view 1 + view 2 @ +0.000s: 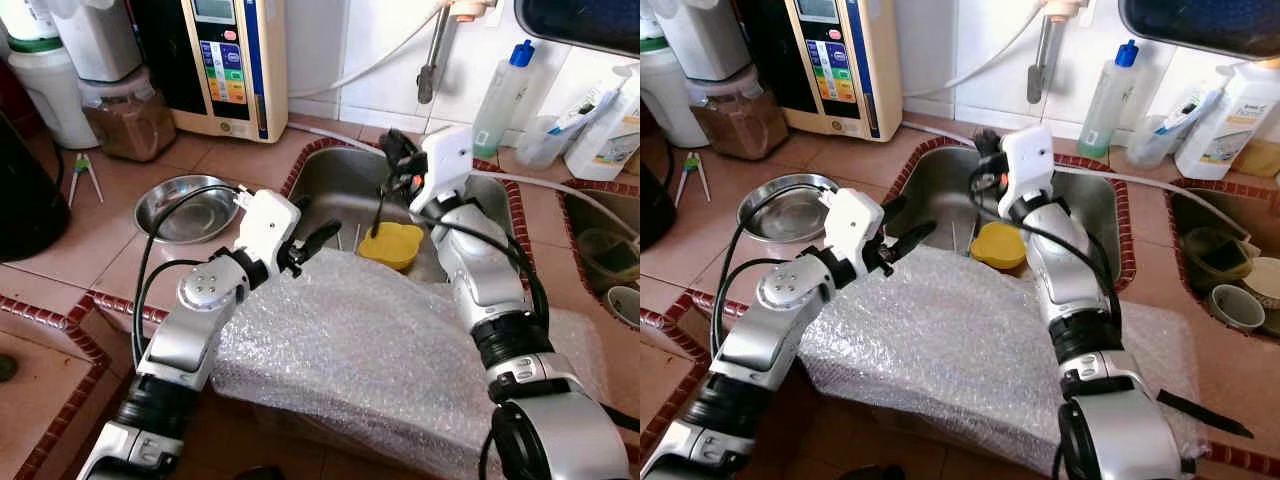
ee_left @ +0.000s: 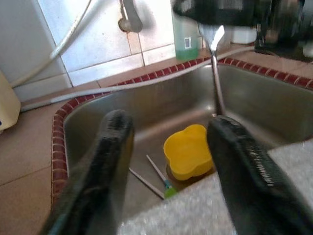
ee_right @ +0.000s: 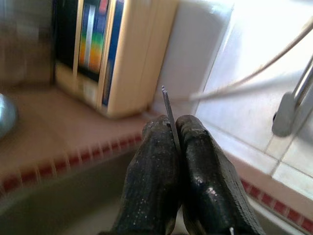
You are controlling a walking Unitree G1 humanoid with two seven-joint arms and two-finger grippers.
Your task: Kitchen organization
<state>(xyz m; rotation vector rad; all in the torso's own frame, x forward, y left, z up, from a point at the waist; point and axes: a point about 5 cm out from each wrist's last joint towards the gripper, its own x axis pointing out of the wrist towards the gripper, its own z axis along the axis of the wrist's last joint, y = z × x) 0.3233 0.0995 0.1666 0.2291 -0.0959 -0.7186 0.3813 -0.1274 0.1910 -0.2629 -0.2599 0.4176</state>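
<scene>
My right gripper (image 1: 393, 172) is over the steel sink (image 1: 335, 178), shut on a thin metal utensil (image 2: 215, 83). The utensil hangs down with its lower end at a yellow bowl (image 1: 391, 246) on the sink floor. In the right wrist view the fingertips (image 3: 166, 147) pinch the utensil's thin edge (image 3: 168, 115). My left gripper (image 1: 312, 226) is open and holds nothing, at the sink's front left over the bubble wrap (image 1: 370, 340). Thin sticks (image 2: 157, 172) lie in the sink beside the bowl.
A steel bowl (image 1: 185, 208) sits on the tiled counter left of the sink. A water purifier (image 1: 225, 60) and a jar (image 1: 125, 115) stand at the back left, bottles (image 1: 500, 100) at the back right. A second basin (image 1: 600, 250) with cups is on the right.
</scene>
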